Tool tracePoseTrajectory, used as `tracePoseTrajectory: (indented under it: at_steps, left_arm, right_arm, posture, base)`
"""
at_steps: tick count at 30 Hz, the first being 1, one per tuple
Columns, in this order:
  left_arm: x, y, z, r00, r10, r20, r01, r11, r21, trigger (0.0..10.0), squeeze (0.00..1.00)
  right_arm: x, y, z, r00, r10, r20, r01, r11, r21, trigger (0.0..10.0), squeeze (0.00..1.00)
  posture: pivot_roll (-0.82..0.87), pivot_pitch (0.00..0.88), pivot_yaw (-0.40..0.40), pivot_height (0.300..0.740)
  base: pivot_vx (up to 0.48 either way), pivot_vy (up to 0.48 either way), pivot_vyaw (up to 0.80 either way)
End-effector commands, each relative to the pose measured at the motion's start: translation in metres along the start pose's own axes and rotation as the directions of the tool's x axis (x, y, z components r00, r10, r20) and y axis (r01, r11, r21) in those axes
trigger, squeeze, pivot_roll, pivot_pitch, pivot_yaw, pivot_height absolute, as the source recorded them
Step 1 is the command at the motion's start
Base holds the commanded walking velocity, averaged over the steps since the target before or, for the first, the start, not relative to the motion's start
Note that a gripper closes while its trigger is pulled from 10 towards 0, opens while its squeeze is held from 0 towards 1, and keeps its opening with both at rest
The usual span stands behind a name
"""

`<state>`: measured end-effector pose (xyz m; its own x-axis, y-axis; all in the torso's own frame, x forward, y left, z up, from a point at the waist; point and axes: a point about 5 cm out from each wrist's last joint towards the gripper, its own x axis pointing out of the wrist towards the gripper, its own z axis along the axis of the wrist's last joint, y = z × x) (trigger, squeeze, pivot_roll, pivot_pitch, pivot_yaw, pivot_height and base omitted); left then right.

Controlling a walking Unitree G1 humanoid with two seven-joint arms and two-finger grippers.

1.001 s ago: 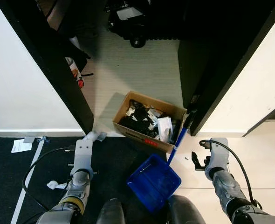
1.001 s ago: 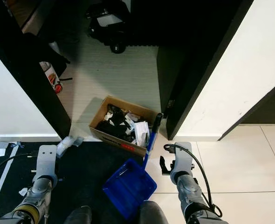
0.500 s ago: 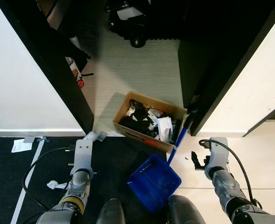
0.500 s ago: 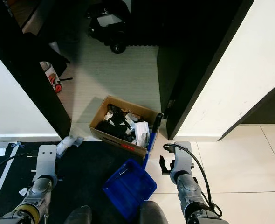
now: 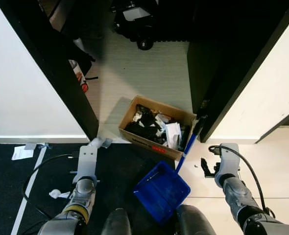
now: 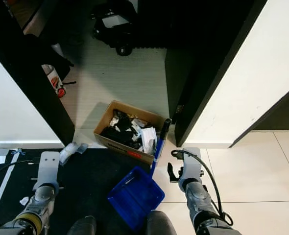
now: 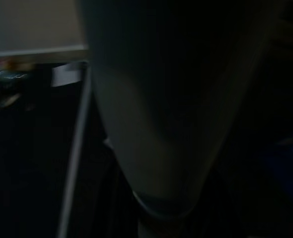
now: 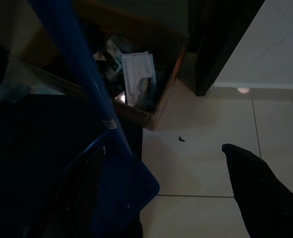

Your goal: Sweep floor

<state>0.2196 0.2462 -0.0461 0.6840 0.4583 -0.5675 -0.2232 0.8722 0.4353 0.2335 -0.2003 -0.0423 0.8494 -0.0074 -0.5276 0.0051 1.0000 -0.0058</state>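
At the far left, white paper scraps point(image 5: 23, 152) lie on the dark mat point(image 5: 7, 196), well to the left of the left gripper point(image 5: 87, 155). That gripper hangs high over the mat, a black cable point(image 5: 41, 169) looping from its wrist; whether its fingers are apart or together cannot be told, and its wrist view is too dark to help. Just ahead of it, touching the mat's edge, sits a crumpled clear wrapper point(image 5: 99, 142).

Ahead and to its right stands an open cardboard box point(image 5: 155, 127) full of black and white rubbish, in a doorway with dark frames. Between the two grippers, close to the robot's feet, a blue dustpan point(image 5: 161, 190) rests on the floor, mostly on the mat, with a corner over the pale tiles. Its blue handle point(image 5: 189, 145) slants up to lean against the box's near right corner, by the door frame.

The right gripper point(image 5: 206, 166) hovers just right of the handle, not touching it. Its fingers are apart and hold nothing; both black fingers show in the right wrist view. A small dark speck point(image 8: 181, 139) lies on the tile ahead of it.
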Motion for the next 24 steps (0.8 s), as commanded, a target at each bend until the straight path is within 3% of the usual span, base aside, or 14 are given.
tracePoseTrajectory:
  at_steps: [1, 5, 11, 13, 15, 20, 24]
  left_arm:
    - [0.002, 0.016, -0.009, 0.996, 0.085, -0.028, -0.082, 0.992, 0.100, 10.0, 0.00]
    - [0.003, 0.027, -0.008, 0.984, 0.176, -0.030, -0.173, 0.980, 0.095, 10.0, 0.00]
    - [0.003, 0.028, -0.006, 0.982, 0.186, -0.020, -0.183, 0.978, 0.097, 10.0, 0.00]
    - [0.003, 0.024, -0.006, 0.986, 0.165, -0.026, -0.163, 0.985, 0.059, 10.0, 0.00]
    - [0.002, 0.014, -0.003, 0.995, 0.102, -0.021, -0.102, 0.994, -0.031, 10.0, 0.00]
    - [-0.001, -0.005, 0.006, 0.999, -0.017, 0.036, 0.020, 0.996, -0.083, 10.0, 0.00]
    - [-0.003, -0.012, 0.010, 0.997, -0.036, 0.064, 0.045, 0.989, -0.140, 10.0, 0.00]
  right_arm:
    - [-0.001, -0.001, -0.004, 1.000, -0.002, -0.027, 0.003, 1.000, 0.002, 10.0, 0.00]
    - [-0.001, -0.001, -0.004, 1.000, -0.002, -0.027, 0.002, 1.000, 0.003, 10.0, 0.00]
    - [-0.001, -0.001, -0.004, 1.000, -0.003, -0.026, 0.003, 1.000, 0.001, 10.0, 0.00]
    - [-0.001, -0.001, -0.004, 1.000, -0.003, -0.026, 0.003, 1.000, 0.001, 10.0, 0.00]
    - [-0.001, -0.001, -0.004, 1.000, -0.002, -0.027, 0.002, 1.000, 0.001, 10.0, 0.00]
    - [-0.001, 0.000, -0.004, 1.000, -0.001, -0.028, 0.001, 1.000, 0.003, 10.0, 0.00]
    - [-0.001, 0.001, -0.004, 1.000, 0.000, -0.027, 0.000, 1.000, 0.002, 10.0, 0.00]
  posture:
    - [-0.01, 0.046, -0.010, 0.740]
    - [-0.01, 0.045, -0.009, 0.740]
    - [-0.01, 0.045, -0.006, 0.740]
    - [-0.01, 0.046, -0.007, 0.740]
    - [-0.01, 0.046, -0.007, 0.740]
    - [-0.01, 0.046, -0.006, 0.740]
    - [-0.01, 0.047, -0.005, 0.740]
  base:
    - [0.000, 0.000, 0.00]
    - [0.000, 0.000, 0.00]
    - [0.000, 0.000, 0.00]
    - [0.000, 0.000, 0.00]
    - [0.000, 0.000, 0.00]
    - [0.000, 0.000, 0.00]
    - [0.000, 0.000, 0.00]
